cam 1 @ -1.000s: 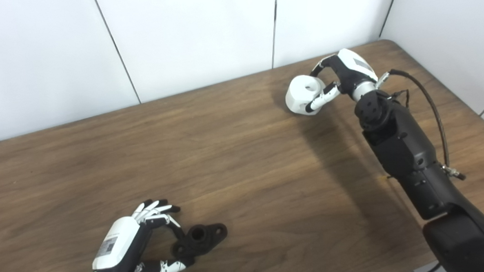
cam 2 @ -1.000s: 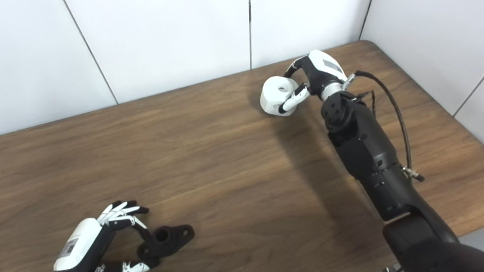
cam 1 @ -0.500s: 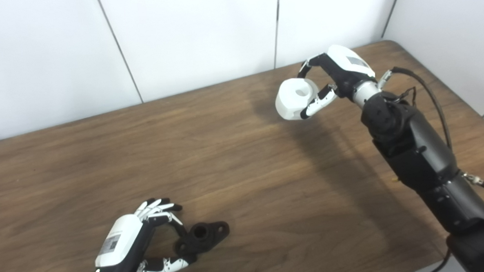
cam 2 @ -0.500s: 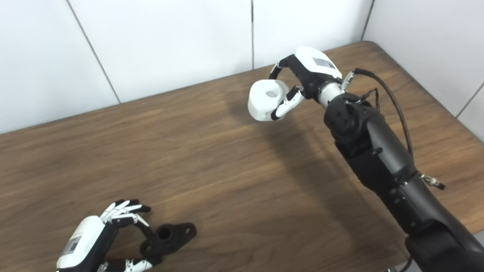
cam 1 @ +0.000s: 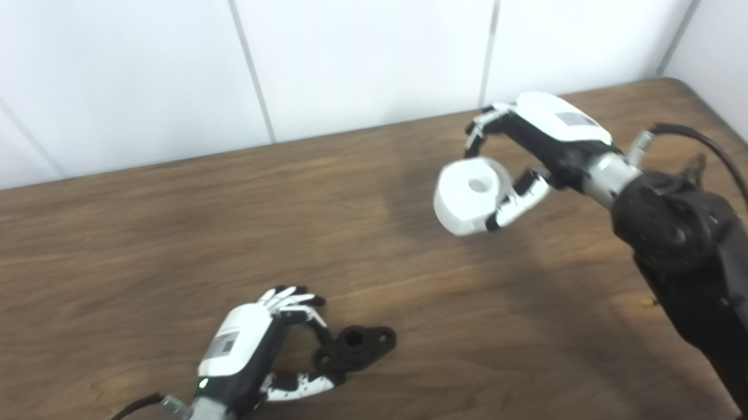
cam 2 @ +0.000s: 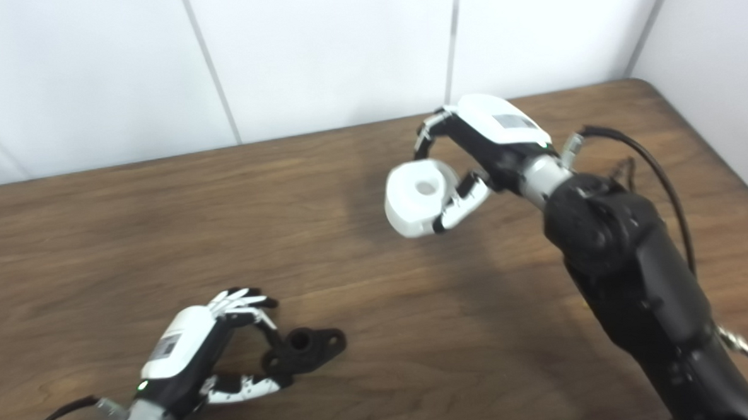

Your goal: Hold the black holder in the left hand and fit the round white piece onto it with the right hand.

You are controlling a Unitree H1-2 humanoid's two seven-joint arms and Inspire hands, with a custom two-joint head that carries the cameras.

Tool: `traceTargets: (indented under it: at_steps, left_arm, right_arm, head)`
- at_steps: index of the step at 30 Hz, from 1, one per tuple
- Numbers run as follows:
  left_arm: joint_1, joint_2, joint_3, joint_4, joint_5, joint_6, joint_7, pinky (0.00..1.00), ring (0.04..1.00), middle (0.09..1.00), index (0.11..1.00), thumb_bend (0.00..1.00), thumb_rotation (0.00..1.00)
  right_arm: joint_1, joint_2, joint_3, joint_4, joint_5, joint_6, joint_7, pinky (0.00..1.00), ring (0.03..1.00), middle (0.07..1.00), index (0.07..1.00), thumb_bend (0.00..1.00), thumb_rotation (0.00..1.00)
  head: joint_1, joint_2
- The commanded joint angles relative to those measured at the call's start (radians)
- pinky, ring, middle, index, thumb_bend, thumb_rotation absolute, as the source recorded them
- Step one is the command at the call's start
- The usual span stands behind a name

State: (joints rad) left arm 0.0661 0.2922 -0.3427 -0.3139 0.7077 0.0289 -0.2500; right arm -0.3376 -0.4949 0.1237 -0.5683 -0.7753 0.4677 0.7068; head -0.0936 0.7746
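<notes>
The black holder lies flat on the wooden table near the front, a short collar with a hole and flange ears. My left hand is beside it on its left, with fingers and thumb closed on its left end. My right hand is shut on the round white piece, a thick disc with a centre hole facing up. It holds the piece in the air above the table's right middle, well away from the holder. Both also show in the right eye view: the holder and the white piece.
The wooden table runs to a white panelled wall at the back and a rounded corner at the right. A black cable loops from my right wrist.
My right hand has lifted the white piece higher and carried it left and nearer. The camera has shifted, so the whole picture moved. The left hand stays on the holder.
</notes>
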Motion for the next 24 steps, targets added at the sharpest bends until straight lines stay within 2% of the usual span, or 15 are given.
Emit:
traceTargets:
  at_steps: [1,5,12,24]
  left_arm:
    - [0.011,-0.005,-0.027,0.008,0.006,0.030,-0.053,0.94,0.904,0.815,0.485,0.52,0.06]
    - [0.008,-0.016,-0.034,0.005,0.015,0.043,-0.054,0.94,0.909,0.820,0.485,0.52,0.06]
    - [-0.002,-0.029,-0.048,-0.002,0.025,0.061,-0.053,0.94,0.906,0.817,0.485,0.52,0.06]
    - [-0.017,-0.047,-0.054,-0.013,0.044,0.082,-0.069,0.93,0.903,0.811,0.485,0.52,0.06]
  right_arm:
    - [-0.022,-0.003,-0.014,-0.059,-0.003,0.001,0.021,0.87,0.933,0.830,0.484,0.52,0.14]
    - [-0.014,0.006,-0.006,-0.096,0.000,0.000,0.059,0.87,0.931,0.833,0.483,0.53,0.14]
    - [-0.010,0.059,0.010,-0.155,-0.026,0.001,0.140,0.90,0.932,0.839,0.483,0.53,0.14]
    - [-0.008,0.148,0.067,-0.215,-0.043,-0.002,0.208,0.93,0.935,0.838,0.482,0.53,0.14]
  head:
    - [0.010,0.005]
    - [0.021,0.014]
    - [0.036,0.033]
    - [0.054,0.068]
